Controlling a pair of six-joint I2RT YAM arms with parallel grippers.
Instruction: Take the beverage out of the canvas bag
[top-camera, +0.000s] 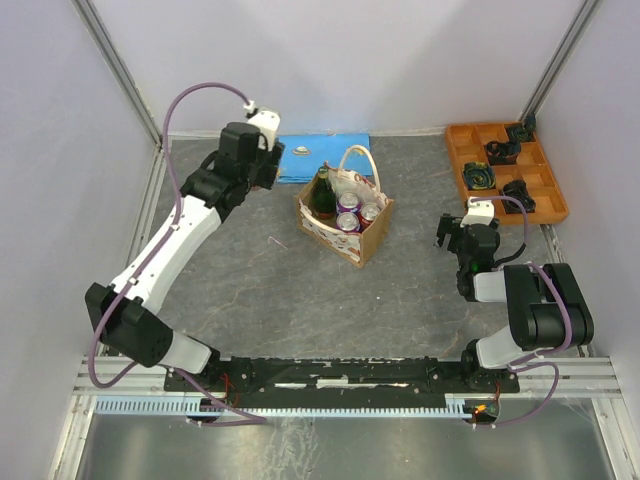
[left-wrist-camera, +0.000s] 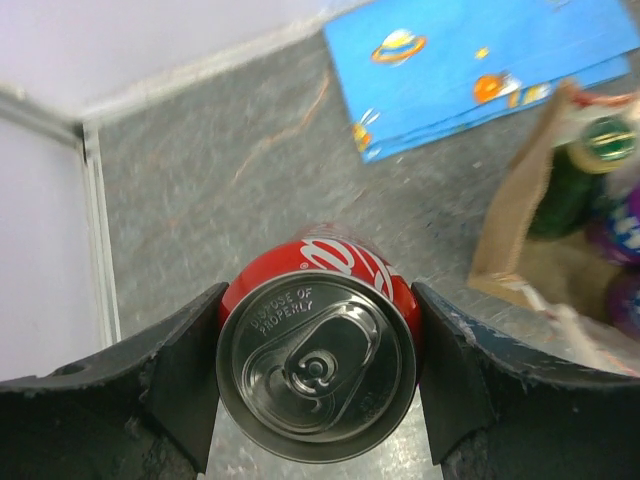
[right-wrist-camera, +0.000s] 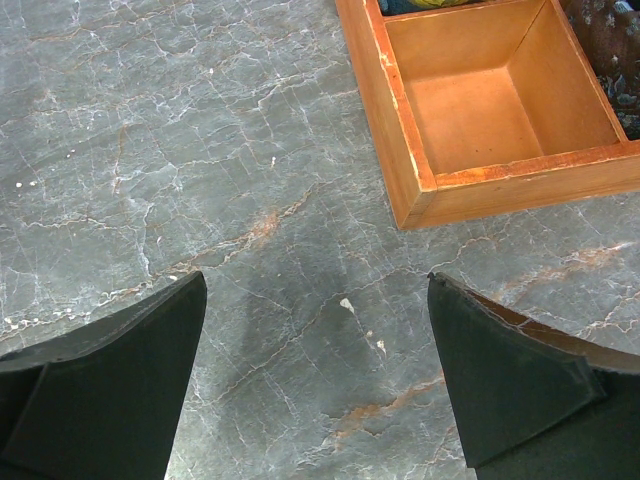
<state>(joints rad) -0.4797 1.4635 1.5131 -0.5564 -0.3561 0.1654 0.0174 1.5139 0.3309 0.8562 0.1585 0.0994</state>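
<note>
The beige canvas bag (top-camera: 345, 228) stands at the table's middle back, with a green bottle (top-camera: 323, 193) and purple cans (top-camera: 348, 205) inside. My left gripper (top-camera: 266, 165) is left of the bag, outside it. In the left wrist view it (left-wrist-camera: 318, 370) is shut on a red soda can (left-wrist-camera: 330, 265), seen top-on, fingers against both sides, over bare table. The bag (left-wrist-camera: 515, 215) and bottle (left-wrist-camera: 572, 175) show at that view's right edge. My right gripper (top-camera: 452, 236) is open and empty right of the bag, low over the table (right-wrist-camera: 315, 350).
A flat blue rectangle (top-camera: 322, 158) lies behind the bag and shows in the left wrist view (left-wrist-camera: 480, 70). An orange compartment tray (top-camera: 455, 160) with dark items sits at back right, its corner close ahead of my right gripper (right-wrist-camera: 400, 150). White walls enclose the table.
</note>
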